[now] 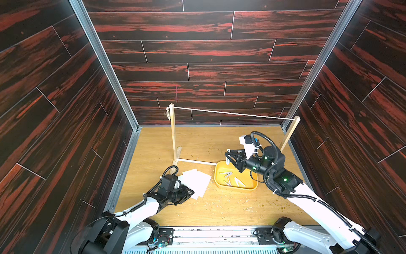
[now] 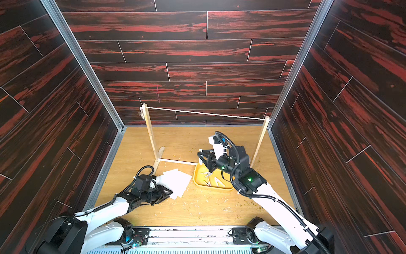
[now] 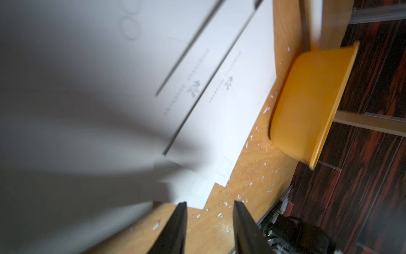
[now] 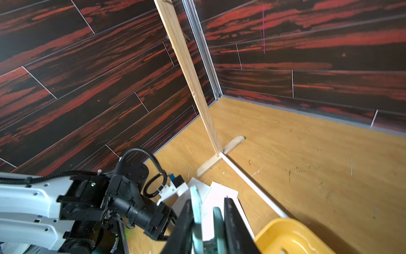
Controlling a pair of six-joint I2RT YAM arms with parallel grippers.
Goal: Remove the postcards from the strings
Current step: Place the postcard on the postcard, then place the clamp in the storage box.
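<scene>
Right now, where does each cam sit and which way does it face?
Top views: high behind the arms, looking down and forward at string, postcards, tray; left arm, right arm show.
Left wrist: low over postcards, facing tray; open left gripper shows.
Right wrist: over tray, facing upright, left arm; right gripper shows, shut on pin.
Shared: postcards and tray in all.

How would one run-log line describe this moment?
string bare | postcards piled | left claw open at pile | right claw shut on clothespin over yellow tray
</scene>
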